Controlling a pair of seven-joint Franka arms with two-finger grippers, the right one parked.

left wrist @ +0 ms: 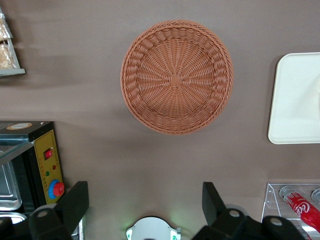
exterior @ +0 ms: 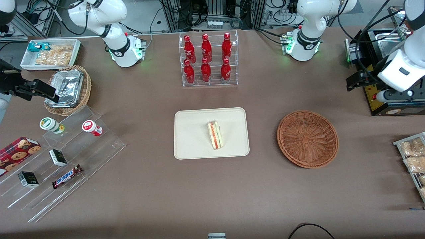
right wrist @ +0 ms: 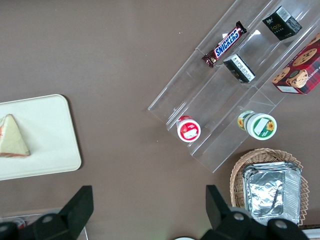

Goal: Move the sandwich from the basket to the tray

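Sandwich (exterior: 215,135) lies flat near the tray's (exterior: 186,146) middle, so the wicker basket (exterior: 307,138) beside it is empty. Job looks finished: the pincer (left wrist: 145,200) hangs released, raised above the tabletop (exterior: 159,192) near the basket, holding nothing.

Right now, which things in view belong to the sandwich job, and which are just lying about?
Job:
sandwich, lying on the tray
basket, holding nothing
gripper, open, raised above the table beside the basket

Lying about:
red bottles in rack
Snickers bar
foil containers
cookie box
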